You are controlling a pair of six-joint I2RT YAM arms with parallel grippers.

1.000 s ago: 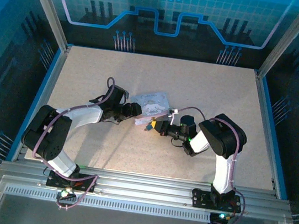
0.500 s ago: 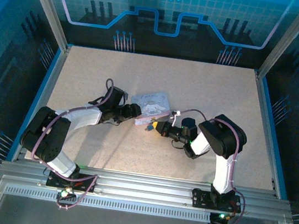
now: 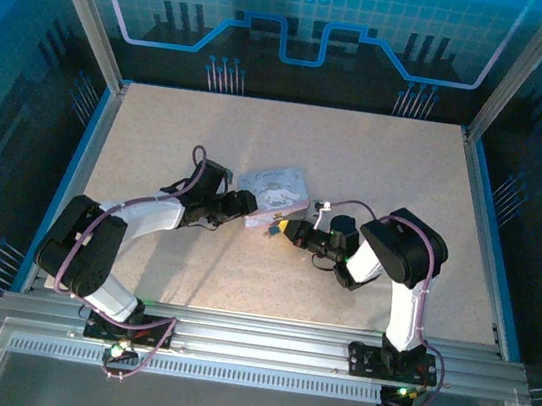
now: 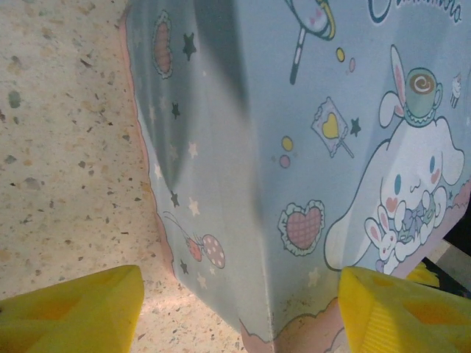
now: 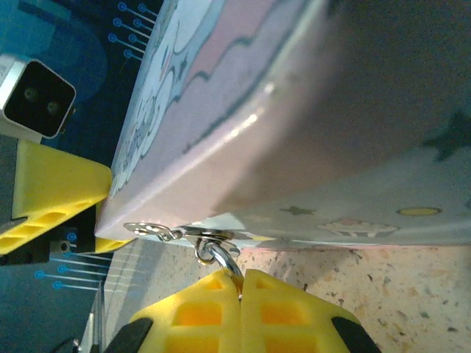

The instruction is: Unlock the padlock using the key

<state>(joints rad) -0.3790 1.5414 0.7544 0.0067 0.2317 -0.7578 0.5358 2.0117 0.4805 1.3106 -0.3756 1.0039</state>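
Observation:
A pale blue cartoon box lies mid-table. My left gripper is open and straddles the box's near corner. Its left finger stands apart from the box and its right finger sits against the box's side. My right gripper is at the box's near edge. It is shut on a thin, curved, shiny metal piece that hooks into a small ring under the box's edge. I cannot tell whether this piece is the key or the padlock's shackle. The padlock's body is hidden.
A flat silver tab juts from the box's edge beside the ring. The left arm's yellow finger and wrist camera sit close behind it. The speckled tabletop has aluminium rails around it.
Both arms have shifted only slightly around the box. Both grippers have kept their states.

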